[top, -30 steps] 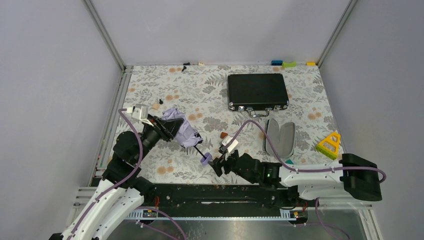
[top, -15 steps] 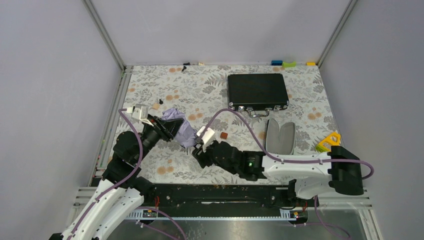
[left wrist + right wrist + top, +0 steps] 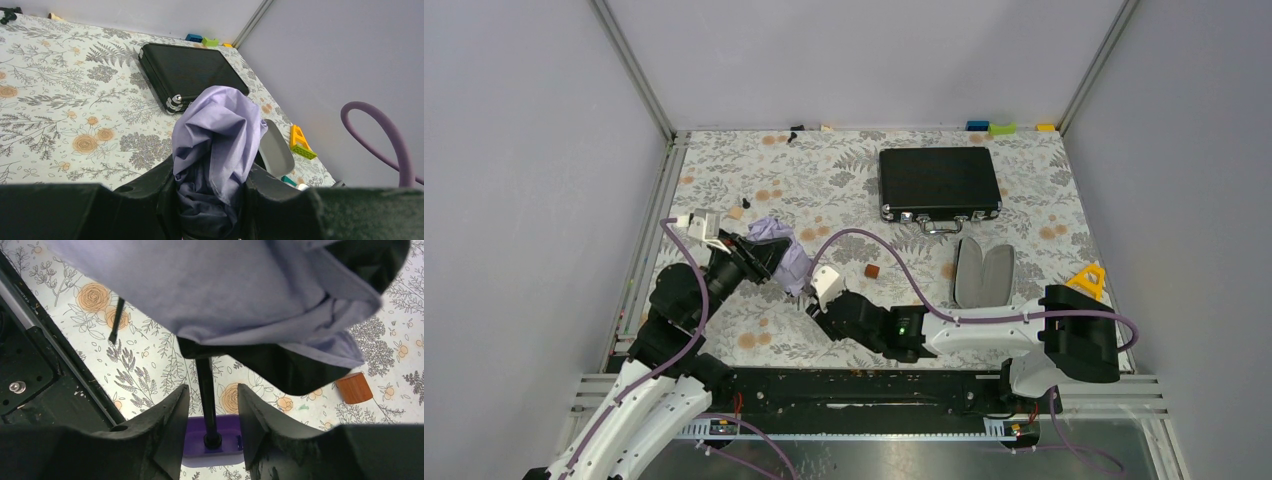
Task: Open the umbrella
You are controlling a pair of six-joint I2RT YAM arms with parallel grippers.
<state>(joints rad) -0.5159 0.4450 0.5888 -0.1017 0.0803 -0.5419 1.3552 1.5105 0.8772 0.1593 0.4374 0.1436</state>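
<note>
Low in the frame's middle the right gripper (image 3: 816,306) straddles the umbrella (image 3: 792,265) at its purple handle (image 3: 192,440), grip uncertain; just left, the left gripper (image 3: 767,258) clamps the bunched canopy (image 3: 215,130), with a brown block (image 3: 872,270), grey-lined case (image 3: 982,273) and black briefcase (image 3: 939,183) lying farther back.

Left gripper (image 3: 210,172) jaws clamped, right gripper (image 3: 212,390) jaws apart.

The left arm (image 3: 639,405) and the right arm (image 3: 984,337) had glossy white shells on their lower links and matte black housings nearer the wrists. A purple cable (image 3: 874,240) looped along each to a small white block (image 3: 827,281) at the wrist, and a green light (image 3: 902,323) glowed on the right arm's black section. The right gripper (image 3: 211,390) had thick matte black fingers (image 3: 170,420) with bevelled edges.
</note>
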